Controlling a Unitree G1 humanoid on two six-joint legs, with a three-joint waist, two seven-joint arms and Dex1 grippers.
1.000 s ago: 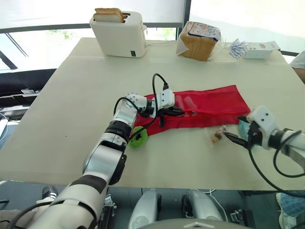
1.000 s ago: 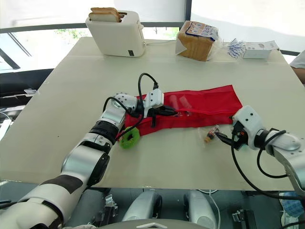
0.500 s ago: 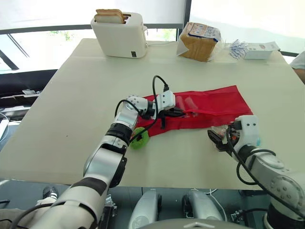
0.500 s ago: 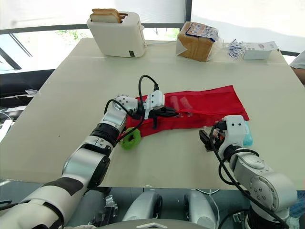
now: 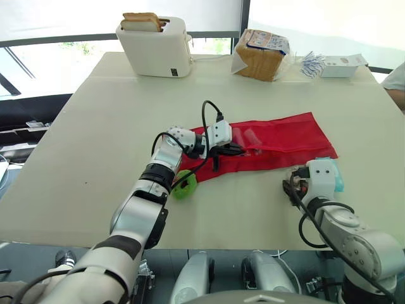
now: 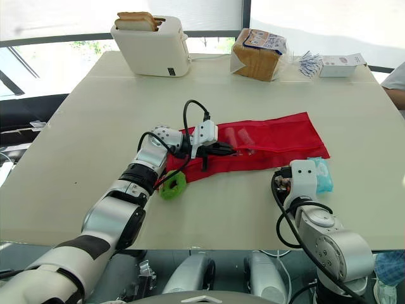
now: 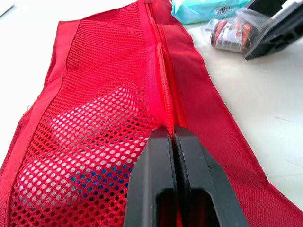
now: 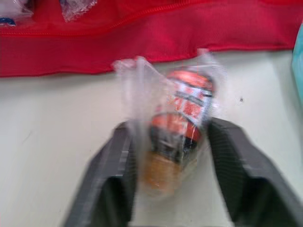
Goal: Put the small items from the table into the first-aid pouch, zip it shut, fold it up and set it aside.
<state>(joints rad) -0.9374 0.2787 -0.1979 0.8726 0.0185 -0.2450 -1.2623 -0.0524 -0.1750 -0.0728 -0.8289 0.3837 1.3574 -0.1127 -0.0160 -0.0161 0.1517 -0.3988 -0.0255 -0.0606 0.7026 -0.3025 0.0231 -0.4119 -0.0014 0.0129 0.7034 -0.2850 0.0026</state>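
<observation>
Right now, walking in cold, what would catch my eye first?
The long red pouch spread out in the middle, its zipper edge pinched by the left claw. Beside its near edge, the right claw straddles a small plastic-wrapped packet. A toaster holding bread sits at the far edge.

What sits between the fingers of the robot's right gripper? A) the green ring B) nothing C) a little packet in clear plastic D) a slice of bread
C: in the right wrist view, the clear-wrapped orange-and-black packet lies between the spread fingers of the right gripper, beside the red pouch.
</observation>
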